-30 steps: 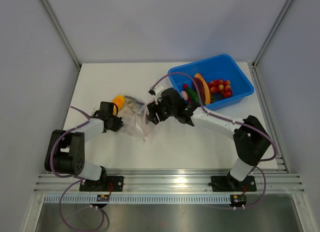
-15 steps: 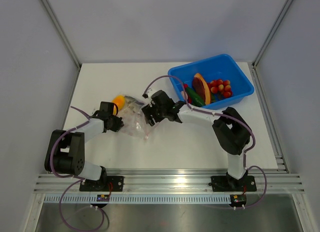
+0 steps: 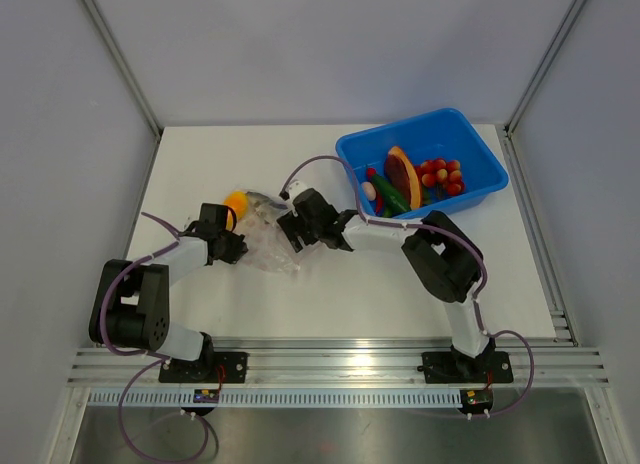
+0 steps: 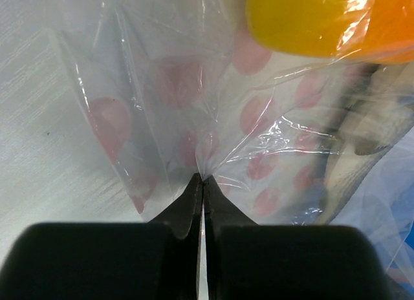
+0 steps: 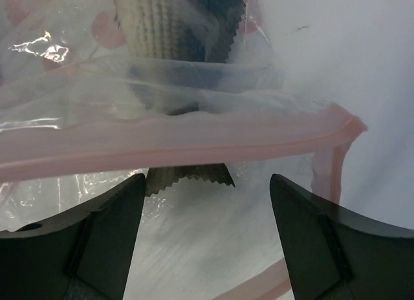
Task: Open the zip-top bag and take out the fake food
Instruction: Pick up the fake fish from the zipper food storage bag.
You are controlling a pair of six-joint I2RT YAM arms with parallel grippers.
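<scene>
One zip-top bag (image 3: 265,242), left claw (image 4: 202,182) clamped on it, right claw (image 5: 207,187) spread apart

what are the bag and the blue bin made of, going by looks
Zip-top bag: thin clear plastic film, glossy; it creases, glints and shows pink dots, with a pinkish zip strip along its edge. Blue bin: probably rigid moulded plastic, smooth with a slight sheen; uniform colour and rounded rim.

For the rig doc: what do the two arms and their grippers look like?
The left arm and right arm have white links and bulky black joints, with thin purple cables looped along them. The left gripper and right gripper have plain matte-black, wedge-shaped fingers.
</scene>
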